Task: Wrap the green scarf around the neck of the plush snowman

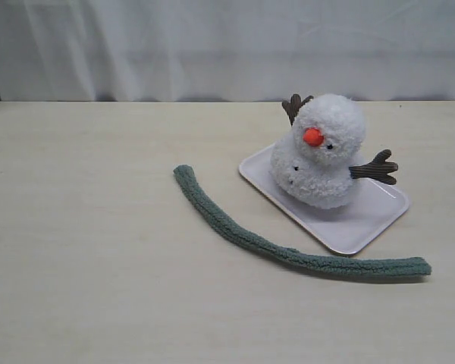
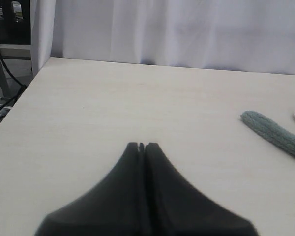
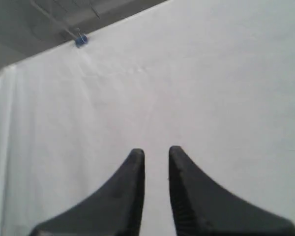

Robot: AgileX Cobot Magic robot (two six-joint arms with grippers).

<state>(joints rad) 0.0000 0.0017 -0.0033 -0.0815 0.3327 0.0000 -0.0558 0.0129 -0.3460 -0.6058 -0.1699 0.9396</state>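
Beside one plush snowman lies one green scarf; left gripper together, right gripper apart

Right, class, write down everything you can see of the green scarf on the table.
The green scarf is a long, narrow, rope-like strip of fuzzy grey-green knit. It lies flat on the table in a gentle curve, unwrapped, passing the near corner of the tray, apart from the snowman. Nothing holds it.
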